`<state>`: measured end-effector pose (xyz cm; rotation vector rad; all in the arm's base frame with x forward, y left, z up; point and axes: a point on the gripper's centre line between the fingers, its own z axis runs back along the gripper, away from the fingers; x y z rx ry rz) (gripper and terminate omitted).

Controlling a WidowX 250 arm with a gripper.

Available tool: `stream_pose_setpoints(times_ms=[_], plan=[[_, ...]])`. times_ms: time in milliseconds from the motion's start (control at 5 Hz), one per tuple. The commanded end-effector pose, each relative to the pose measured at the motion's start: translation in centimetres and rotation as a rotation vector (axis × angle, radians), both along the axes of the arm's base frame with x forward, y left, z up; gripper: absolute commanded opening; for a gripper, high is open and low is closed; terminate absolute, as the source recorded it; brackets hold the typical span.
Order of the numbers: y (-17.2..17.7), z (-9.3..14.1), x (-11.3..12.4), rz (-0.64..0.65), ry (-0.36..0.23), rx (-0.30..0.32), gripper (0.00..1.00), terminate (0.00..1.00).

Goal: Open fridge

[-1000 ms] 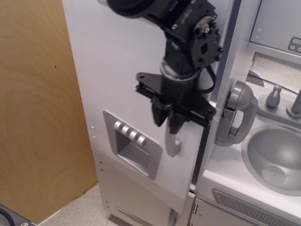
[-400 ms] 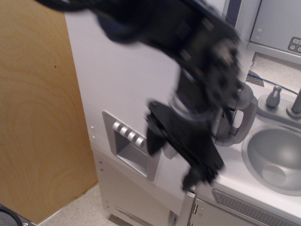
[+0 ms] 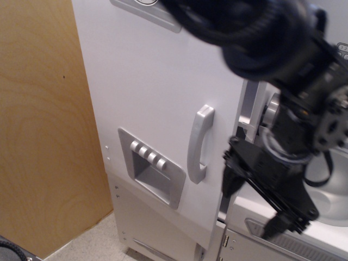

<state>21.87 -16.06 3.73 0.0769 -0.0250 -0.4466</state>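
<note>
Black end effector (image 3: 255, 204) angled down-right, beside fridge (image 3: 157, 98) handle (image 3: 199, 144)

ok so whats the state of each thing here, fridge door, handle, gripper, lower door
fridge door: looks shut or barely ajar
handle: free, nothing gripping it
gripper: off to the right of the handle, blurred, jaw state unclear
lower door: shut

Tall white fridge (image 3: 157, 98), curved grey handle (image 3: 199, 144) exposed; blurred black gripper (image 3: 255, 209) at 4 o'clock, clear of handle.
</note>
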Motion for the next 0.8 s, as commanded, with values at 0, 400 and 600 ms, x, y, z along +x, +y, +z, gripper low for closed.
stream_pose_setpoints(times_ms=[0, 400, 600], plan=[[-3.5, 0.9, 4.9, 0.078, -0.070, -0.069, 1.00, 0.00], [-1.9, 1.5, 8.5, 0.216, -0.196, -0.077, 1.00, 0.00], [0.9, 1.6, 8.7, 0.274, -0.216, -0.005, 1.00, 0.00]])
